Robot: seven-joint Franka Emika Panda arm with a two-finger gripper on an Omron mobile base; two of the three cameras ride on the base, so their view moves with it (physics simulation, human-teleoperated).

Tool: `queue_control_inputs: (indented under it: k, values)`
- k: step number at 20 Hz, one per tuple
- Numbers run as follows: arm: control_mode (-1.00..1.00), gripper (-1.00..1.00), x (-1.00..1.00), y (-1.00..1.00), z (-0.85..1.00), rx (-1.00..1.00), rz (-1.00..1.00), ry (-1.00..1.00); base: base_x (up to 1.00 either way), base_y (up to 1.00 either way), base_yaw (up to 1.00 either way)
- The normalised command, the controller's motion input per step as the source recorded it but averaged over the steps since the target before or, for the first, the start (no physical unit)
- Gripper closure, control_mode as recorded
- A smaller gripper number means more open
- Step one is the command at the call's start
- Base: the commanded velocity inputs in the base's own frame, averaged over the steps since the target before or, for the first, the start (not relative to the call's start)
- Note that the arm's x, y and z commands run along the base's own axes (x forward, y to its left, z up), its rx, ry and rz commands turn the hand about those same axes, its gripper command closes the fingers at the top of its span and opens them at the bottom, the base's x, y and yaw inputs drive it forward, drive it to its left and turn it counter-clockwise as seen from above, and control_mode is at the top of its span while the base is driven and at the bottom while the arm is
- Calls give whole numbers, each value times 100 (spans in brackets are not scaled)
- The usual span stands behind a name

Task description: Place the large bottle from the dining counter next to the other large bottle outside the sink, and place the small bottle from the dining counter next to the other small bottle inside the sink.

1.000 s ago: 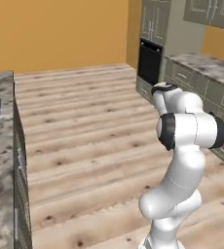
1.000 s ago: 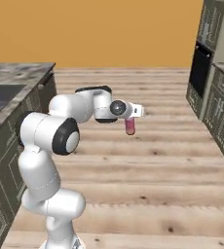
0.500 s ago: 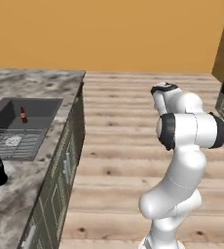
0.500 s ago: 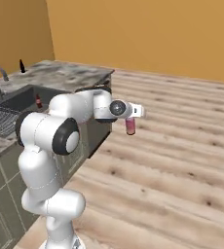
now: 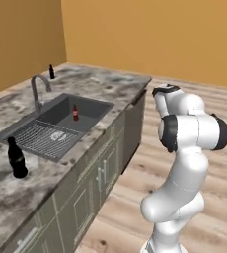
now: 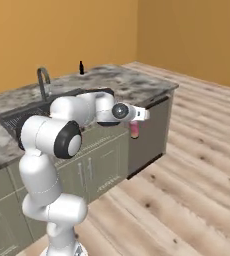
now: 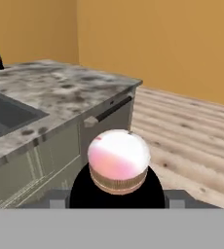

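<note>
The two-finger pincer (image 6: 135, 125) is clamped on the tall pale pink bottle (image 6: 134, 131), which hangs from it over the wood floor, beside the grey speckled counter (image 6: 137, 85) holding the dark rectangular sink (image 5: 61, 123).

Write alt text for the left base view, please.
A white robot arm stands on wood flooring beside a marble kitchen counter. Its sink holds a small red bottle; a tall dark bottle stands on the near counter.

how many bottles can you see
4: a black bottle on the counter beside the sink, a red one inside it, a small dark one far back, a pink one in the hand.
</note>
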Motion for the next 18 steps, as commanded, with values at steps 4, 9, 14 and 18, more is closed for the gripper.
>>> queue_control_inputs:
  k: [4, 9, 14, 18]
  values:
    - [100, 100, 0, 0, 0, 0, 0, 0, 50, -55, 67]
    - [100, 100, 0, 0, 0, 0, 0, 0, 44, -54, 66]
    - [100, 100, 0, 0, 0, 0, 0, 0, 12, -41, 68]
    - [100, 100, 0, 0, 0, 0, 0, 0, 17, -34, 67]
